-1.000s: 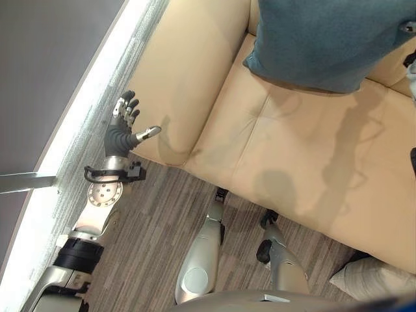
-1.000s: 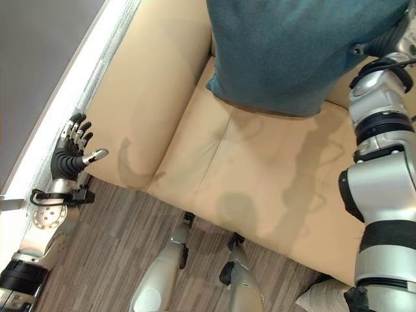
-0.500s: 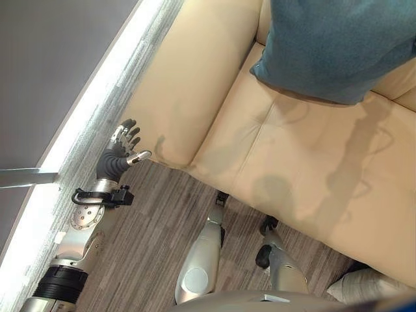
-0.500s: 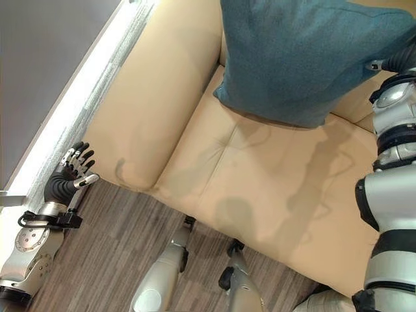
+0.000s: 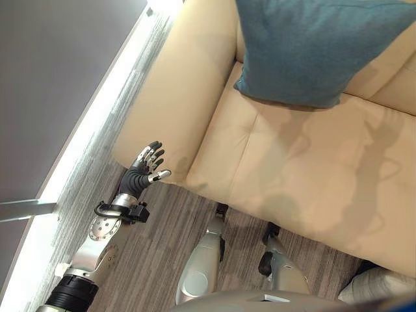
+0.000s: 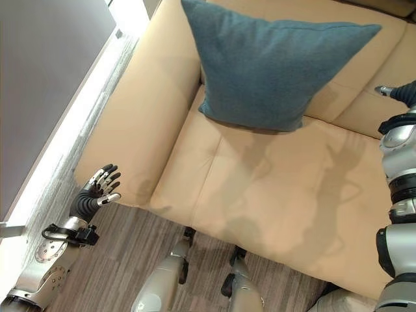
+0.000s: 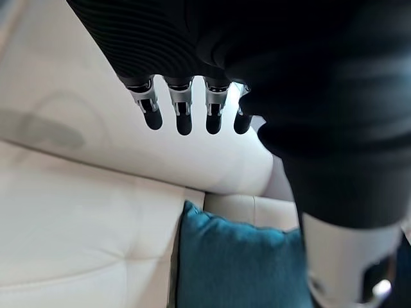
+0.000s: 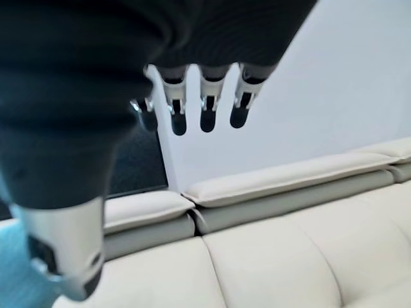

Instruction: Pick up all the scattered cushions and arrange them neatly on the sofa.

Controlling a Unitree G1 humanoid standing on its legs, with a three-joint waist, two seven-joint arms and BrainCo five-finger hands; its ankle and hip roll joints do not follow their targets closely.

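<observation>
Both my hands are empty with fingers relaxed: left hand (image 5: 144, 170) by the sofa (image 5: 305, 175) armrest, right hand (image 8: 192, 106) over the seat. One teal cushion (image 6: 273, 65) leans against the backrest; a pale cushion (image 5: 383, 286) lies on the floor. I'd turn right and reach low for it.
</observation>
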